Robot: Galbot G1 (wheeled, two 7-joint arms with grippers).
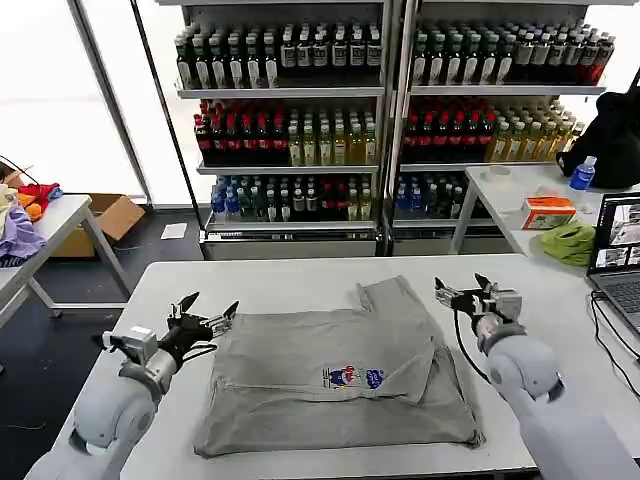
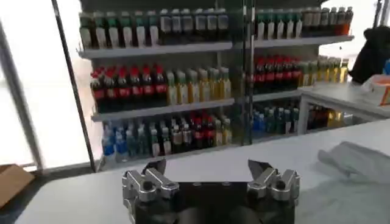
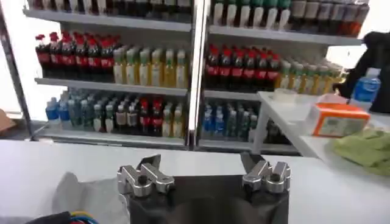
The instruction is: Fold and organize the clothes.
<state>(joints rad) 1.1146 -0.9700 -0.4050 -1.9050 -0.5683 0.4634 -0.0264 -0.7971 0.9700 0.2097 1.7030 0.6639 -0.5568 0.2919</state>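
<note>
One pale tabletop (image 1: 300, 275) fills the lower half of the head view, and on it, at lower centre, lies a single light grey shirt (image 1: 300, 385), partly folded: its lower body is a broad, fairly flat rectangle, a sleeve or side panel has been turned inward across the right part, and a narrower portion runs up toward the centre of the frame. A small multicoloured chest print (image 1: 353, 377) sits just right of the shirt's middle, close to the turned-in edge. The cloth looks soft and thin, with shallow creases and a slightly ragged near hem. The left tool (image 1: 205, 312) hangs at lower left, just beside the shirt's left edge and clear of the fabric, its fingers spread apart. The right tool (image 1: 462, 292) hangs at centre right, just beyond the shirt's upper right edge, likewise spread and holding nothing. In my judgement the fold is midway, with the left side and the upper portion not yet brought in. To do that well, each tool should come down onto an outer edge, pinch one layer only, lift just enough to clear the tabletop, carry it over so the edges line up with the part already folded, and let go once the cloth lies flat, otherwise the thin fabric will likely bunch.
</note>
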